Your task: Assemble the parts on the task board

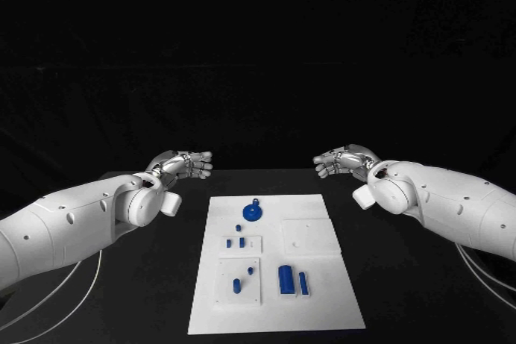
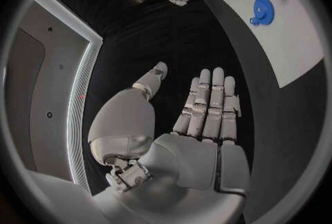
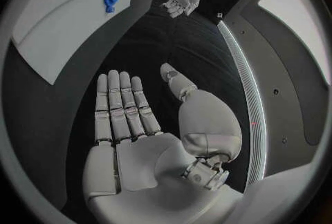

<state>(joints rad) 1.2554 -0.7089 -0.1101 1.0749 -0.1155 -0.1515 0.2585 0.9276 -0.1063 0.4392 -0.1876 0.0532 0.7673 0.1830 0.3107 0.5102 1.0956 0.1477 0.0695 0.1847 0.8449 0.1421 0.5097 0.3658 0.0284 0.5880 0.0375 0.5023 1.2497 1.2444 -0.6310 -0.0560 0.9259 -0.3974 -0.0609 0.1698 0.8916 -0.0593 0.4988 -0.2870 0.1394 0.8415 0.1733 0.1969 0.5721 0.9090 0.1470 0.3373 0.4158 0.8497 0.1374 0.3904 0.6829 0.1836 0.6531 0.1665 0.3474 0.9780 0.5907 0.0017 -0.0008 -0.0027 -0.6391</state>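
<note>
Right now both hands are hovering above the black table (image 1: 129, 284), beyond the far edge of the task board (image 1: 323, 299), one off each far corner and well apart from each other. The left hand (image 1: 180, 165) is spreading flat, its fingers (image 2: 207, 103) lying straight and side by side with the thumb angling away; it is gripping nothing and touching nothing. The right hand (image 1: 346, 162) is mirroring it, fingers (image 3: 121, 105) stretching out straight, palm bare, holding nothing and touching nothing.

The task board is lying in the middle of the table, running lengthwise away from the robot. Near its far edge a round blue gear-like part (image 1: 253, 213) is resting on the white surface. Closer to the middle, along the board's left side, two small blue pegs (image 1: 242, 242) are sitting on or in a raised white block, with a third just beyond it. Toward the near edge, two more small pegs (image 1: 236, 285) are sitting on a second raised block on the left, and just beside it a larger blue block (image 1: 286, 278) and a slimmer blue piece (image 1: 304, 283) are lying side by side. A plain white raised square (image 1: 309, 236) is sitting on the board's right side.
</note>
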